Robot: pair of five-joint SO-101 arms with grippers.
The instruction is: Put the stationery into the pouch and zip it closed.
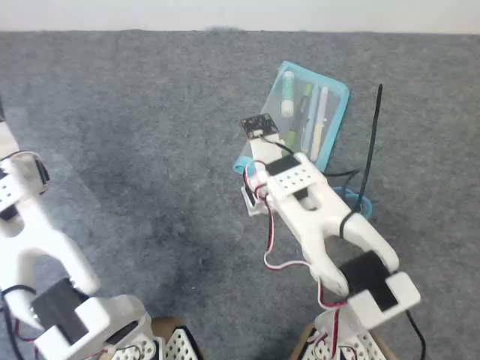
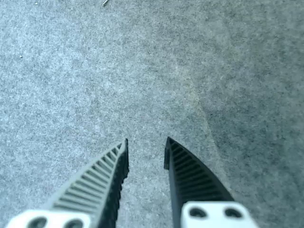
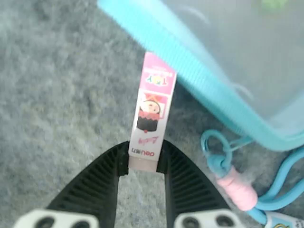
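Hovering in the high view, the right arm [image 1: 315, 206] is ending at the pouch [image 1: 339, 120], pens [image 1: 321, 112] lying inside. The left gripper [image 2: 146, 142] is hanging narrowly parted, well apart from the pouch. The right gripper [image 3: 142, 156] is pinching an eraser [image 3: 152, 109] endwise at the pouch rim, likely for sliding in.

My gripper [image 3: 142, 164] pinches one end of a pink eraser [image 3: 151, 114] at mid-frame, and the eraser's far end meets the pouch [image 3: 204, 85] at its blue edge. A blue cord [image 3: 219, 153] with a pink charm [image 3: 236, 189] lies beside my finger on grey carpet [image 3: 57, 95].
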